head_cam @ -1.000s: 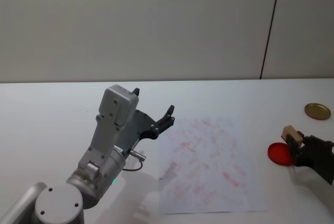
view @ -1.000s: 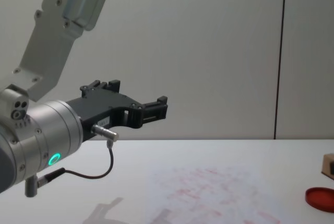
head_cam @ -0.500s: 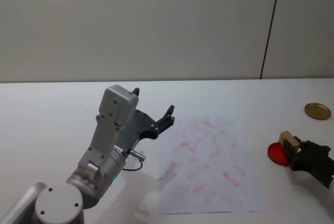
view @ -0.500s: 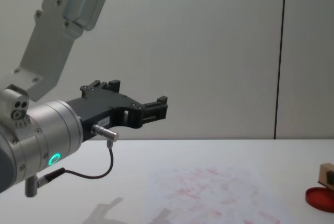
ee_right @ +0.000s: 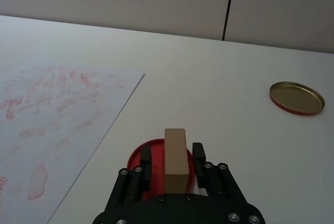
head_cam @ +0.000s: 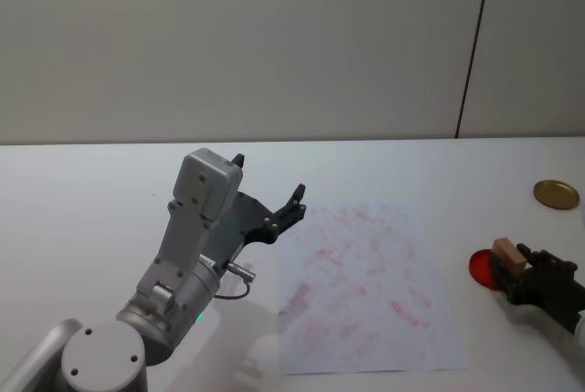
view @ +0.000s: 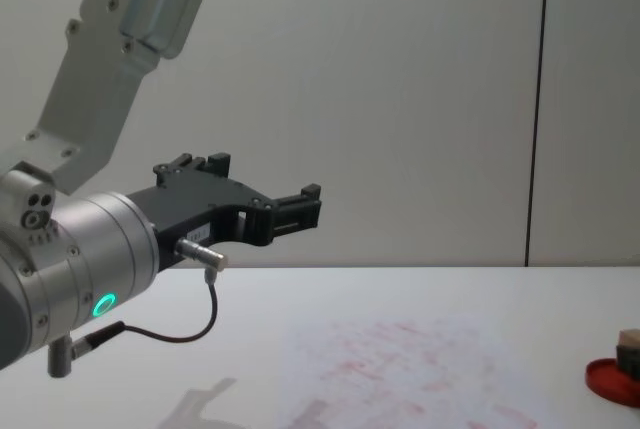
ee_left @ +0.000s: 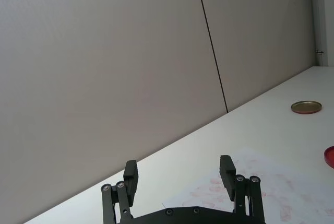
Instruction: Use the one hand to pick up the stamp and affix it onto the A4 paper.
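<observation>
The right tool was opening around the stamp, its two black fingers clear of the long sides of the light tan wooden block, which stood up between them. In the right wrist view the stamp's lower end sat over the round red ink pad; whether it actually touched the pad could not be told. In the head view the right tool was low over the counter near the right edge, with the stamp at the ink pad. The A4 paper, covered in faint red marks, lay flat on the counter just to the left of the pad, with nothing resting on it. A round gold lid lay farther back on the counter, well apart from the pad.

The left tool hung above the counter beside the paper's left edge, its fingers spread wide and holding nothing.
</observation>
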Available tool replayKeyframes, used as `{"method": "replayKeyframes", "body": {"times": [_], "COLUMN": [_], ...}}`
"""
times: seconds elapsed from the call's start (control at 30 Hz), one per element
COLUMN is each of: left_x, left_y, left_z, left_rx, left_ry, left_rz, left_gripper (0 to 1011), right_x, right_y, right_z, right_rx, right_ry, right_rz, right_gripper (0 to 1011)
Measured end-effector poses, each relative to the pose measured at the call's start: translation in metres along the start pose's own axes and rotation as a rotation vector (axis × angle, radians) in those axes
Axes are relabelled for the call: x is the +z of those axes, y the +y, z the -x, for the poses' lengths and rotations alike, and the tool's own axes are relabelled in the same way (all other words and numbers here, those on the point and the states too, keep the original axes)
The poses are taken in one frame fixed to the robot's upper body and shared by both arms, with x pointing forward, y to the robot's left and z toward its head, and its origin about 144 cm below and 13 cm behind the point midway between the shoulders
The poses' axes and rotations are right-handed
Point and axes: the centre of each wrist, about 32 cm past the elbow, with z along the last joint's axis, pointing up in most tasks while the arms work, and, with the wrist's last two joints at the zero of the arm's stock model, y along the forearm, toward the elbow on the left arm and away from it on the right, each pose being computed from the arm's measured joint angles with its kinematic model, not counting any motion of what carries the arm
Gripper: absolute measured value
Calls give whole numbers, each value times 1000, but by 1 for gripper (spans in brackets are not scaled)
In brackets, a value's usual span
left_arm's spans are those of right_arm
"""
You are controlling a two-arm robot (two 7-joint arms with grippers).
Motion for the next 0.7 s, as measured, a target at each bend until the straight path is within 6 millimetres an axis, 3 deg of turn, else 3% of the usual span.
{"method": "replayKeyframes", "body": {"times": [0.5,0.7], "left_x": [0,0], "left_y": [0,0], "left_z": [0,0], "left_rx": [0,0], "left_ry": [0,0], "left_rz": [0,0], "left_gripper": [993,993], "right_x": [6,14], "right_y": [-3,-8], "right_z": [3,9], "right_rx": [-6,-11], "right_ry": [-18,-41], "right_rz": [-60,-125], "right_gripper": [912,1001]}}
